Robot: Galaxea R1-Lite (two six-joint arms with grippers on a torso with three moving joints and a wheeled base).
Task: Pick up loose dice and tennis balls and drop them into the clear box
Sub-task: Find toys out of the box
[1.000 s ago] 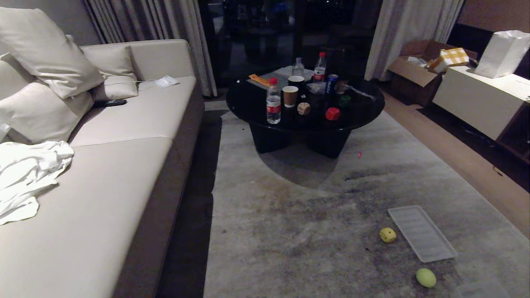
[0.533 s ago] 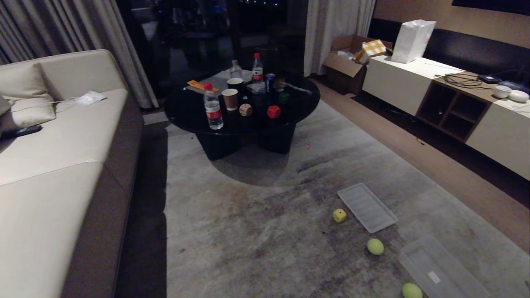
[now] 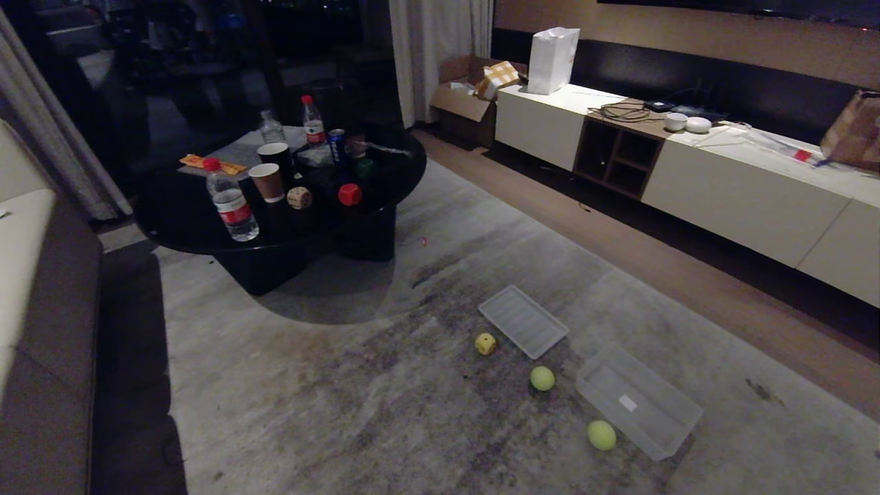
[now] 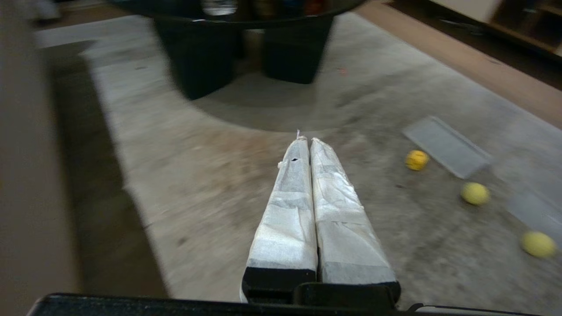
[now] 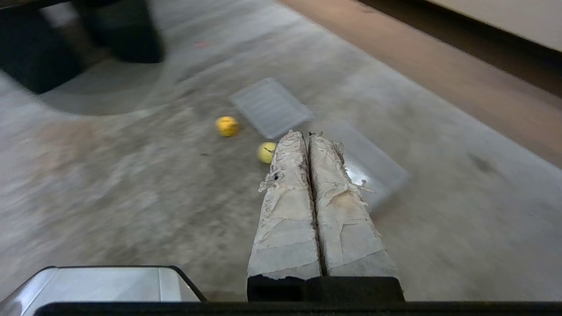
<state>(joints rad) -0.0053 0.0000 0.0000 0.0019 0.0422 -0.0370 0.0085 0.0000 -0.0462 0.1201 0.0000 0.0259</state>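
Both my end effectors are closed and empty: left end effector (image 4: 309,140) and right end effector (image 5: 307,134) each hang over the rug with fingers pressed together. I judge no pick has begun; nothing is in reach.

Box (image 3: 639,402) sits open on the rug (image 3: 309,385), lid (image 3: 524,321) flat just beyond it, so it is ready to take drops.

Count, rug:
- Balls: two. One ball (image 3: 542,378) between lid and box; second ball (image 3: 601,435) just beside the box's near long wall.
- Dice: one, the yellow die (image 3: 485,344), just beside the lid's near corner.

Count, tabletop (image 3: 179,213):
- Dice: three. Beige die (image 3: 299,198) and red die (image 3: 349,194) near the front edge, green die (image 3: 365,167) behind the red one, among bottles and cups.

Total: four dice, two balls, all outside the box. The rug items look easiest, being close to the box.
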